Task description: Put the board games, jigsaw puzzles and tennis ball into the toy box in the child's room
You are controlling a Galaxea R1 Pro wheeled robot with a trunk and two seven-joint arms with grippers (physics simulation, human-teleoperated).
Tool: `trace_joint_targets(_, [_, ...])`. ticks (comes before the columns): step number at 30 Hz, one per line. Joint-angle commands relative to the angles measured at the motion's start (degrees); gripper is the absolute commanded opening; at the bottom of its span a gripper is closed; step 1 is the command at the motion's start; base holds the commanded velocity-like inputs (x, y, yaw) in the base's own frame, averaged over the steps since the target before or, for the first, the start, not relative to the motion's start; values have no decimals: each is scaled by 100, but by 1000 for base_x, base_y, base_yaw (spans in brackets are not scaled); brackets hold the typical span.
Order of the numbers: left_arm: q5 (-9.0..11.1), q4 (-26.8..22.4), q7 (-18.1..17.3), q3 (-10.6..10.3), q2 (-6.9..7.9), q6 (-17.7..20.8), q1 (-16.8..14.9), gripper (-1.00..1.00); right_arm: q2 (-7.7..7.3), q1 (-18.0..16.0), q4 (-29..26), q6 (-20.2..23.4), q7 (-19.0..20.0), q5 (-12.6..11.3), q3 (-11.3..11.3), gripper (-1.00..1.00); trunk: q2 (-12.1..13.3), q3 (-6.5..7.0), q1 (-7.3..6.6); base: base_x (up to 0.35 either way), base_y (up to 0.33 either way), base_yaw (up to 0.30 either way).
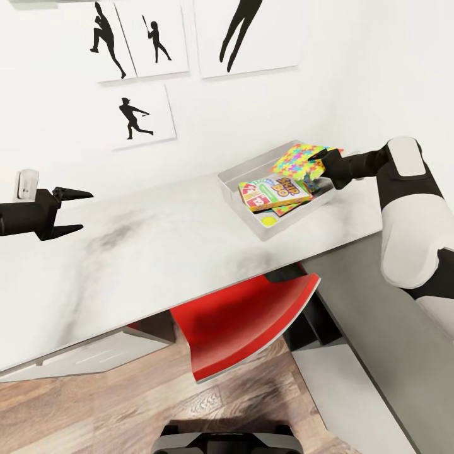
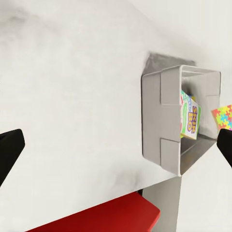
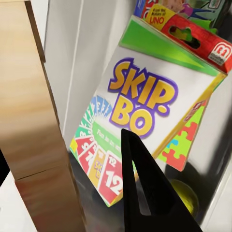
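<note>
Over the toy box (image 1: 243,176) on the table (image 1: 157,233), right gripper (image 1: 327,165) clamps a tilted jigsaw puzzle (image 1: 301,157) w/ multicolour pieces. Skip-Bo board game (image 1: 275,192) lies inside atop another puzzle, tennis ball (image 1: 269,221) beside it. Left gripper (image 1: 68,211) hangs wide open, holding nothing, well apart, above bare tabletop.

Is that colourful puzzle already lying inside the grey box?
Not yet. The puzzle is tilted above the box rim, gripped by the right claw, while the Skip-Bo game lies inside.
</note>
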Motion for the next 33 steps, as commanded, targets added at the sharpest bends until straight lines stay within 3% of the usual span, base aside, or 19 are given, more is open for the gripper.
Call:
trace_joint_targets(1, [49, -1, 58, 5, -2, 17, -7, 100, 4, 0, -4, 8, -63, -67, -14, -100, -10, -8, 3, 0, 0, 0])
trace_joint_targets(23, [49, -4, 48, -4, -19, 15, -15, 100, -24, 64, 71, 2, -72, -95, -15, -100, -10, -8, 3, 90, 54, 0])
trace_joint_targets(33, [49, -3, 57, 9, -13, 17, -21, 100, -26, 76, 280, -348, -72, -94, -15, -100, -10, -8, 3, 17, 12, 0])
